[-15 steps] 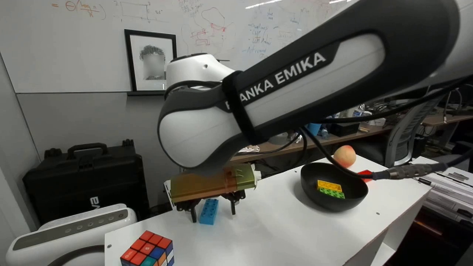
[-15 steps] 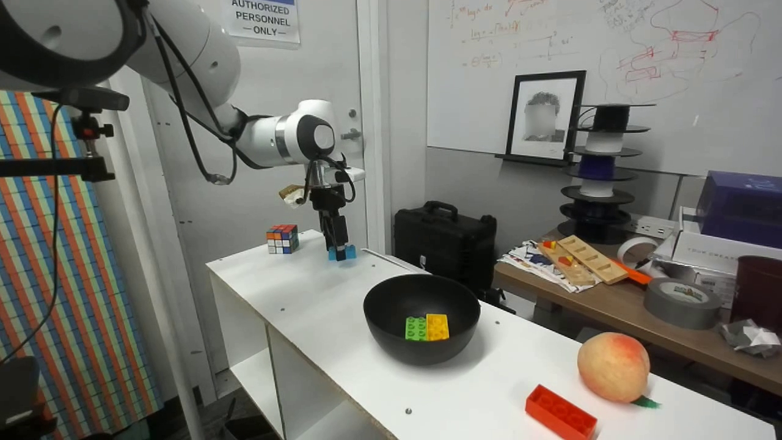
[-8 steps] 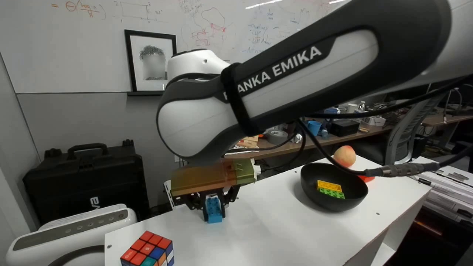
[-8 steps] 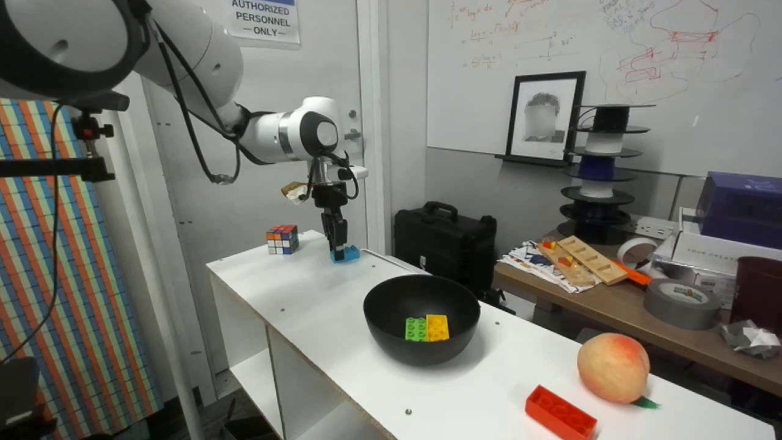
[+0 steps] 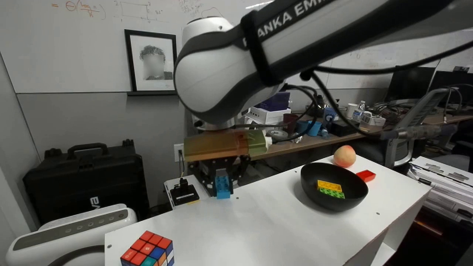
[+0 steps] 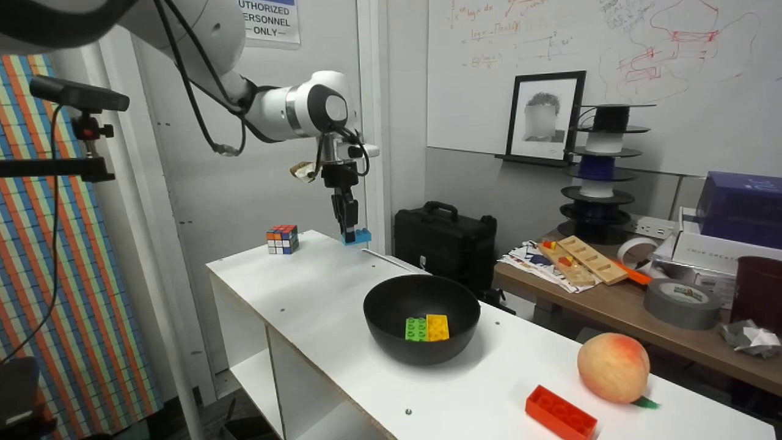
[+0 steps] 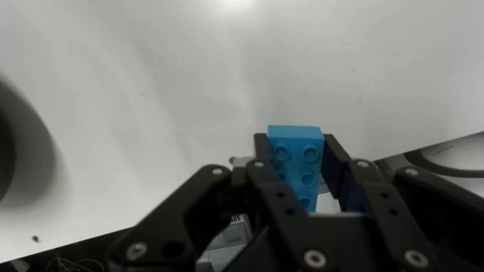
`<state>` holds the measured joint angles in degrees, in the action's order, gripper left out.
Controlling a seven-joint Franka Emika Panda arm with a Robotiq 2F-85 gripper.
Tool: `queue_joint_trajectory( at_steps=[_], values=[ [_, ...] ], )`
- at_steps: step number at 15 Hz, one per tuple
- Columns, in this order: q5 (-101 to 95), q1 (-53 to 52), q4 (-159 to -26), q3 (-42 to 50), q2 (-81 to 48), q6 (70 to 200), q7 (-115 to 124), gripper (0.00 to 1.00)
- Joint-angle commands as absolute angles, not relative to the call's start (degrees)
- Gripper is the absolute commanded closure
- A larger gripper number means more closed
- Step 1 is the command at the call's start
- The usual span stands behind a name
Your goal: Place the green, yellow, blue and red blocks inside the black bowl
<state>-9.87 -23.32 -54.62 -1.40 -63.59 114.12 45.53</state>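
Observation:
The light blue block (image 7: 297,162) is pinched by its long sides between the fingers of my gripper (image 7: 297,145), which is shut on it. In both exterior views the blue block (image 5: 222,187) hangs above the white tabletop near the far edge. Standing mid-table, the black bowl (image 6: 394,345) holds the green block (image 6: 416,329) and the yellow block (image 6: 437,327) side by side. Beyond the bowl from my gripper, the red block (image 6: 559,410) lies on the table. At the left border of the wrist view, only part of the bowl (image 7: 4,151) shows.
A multicoloured puzzle cube (image 5: 147,249) sits at the table's end near my gripper. A peach (image 6: 613,368) rests beside the red block. Past the table's far edge stand a black case (image 5: 87,181) and a brown desk (image 6: 537,299) with tape and boxes.
My gripper was open around the blue block on the table; its fingers have shut on it. Arm and block have since risen off the tabletop.

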Motion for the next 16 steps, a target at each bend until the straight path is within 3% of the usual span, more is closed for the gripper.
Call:
queue_joint_trajectory(
  at_steps=[1,13,14,16],
  values=[
    [-9.01,-20.30,-68.30,-1.72,-52.05,116.04,45.34,0.88],
    [-11.36,-9.74,-99.78,7.32,-33.72,121.59,45.12,0.88],
    [-11.98,-8.98,-101.47,7.75,-33.02,122.52,44.04,0.38],
    [-11.57,-7.29,-104.71,8.00,-31.01,125.09,42.36,0.32]
  ],
)
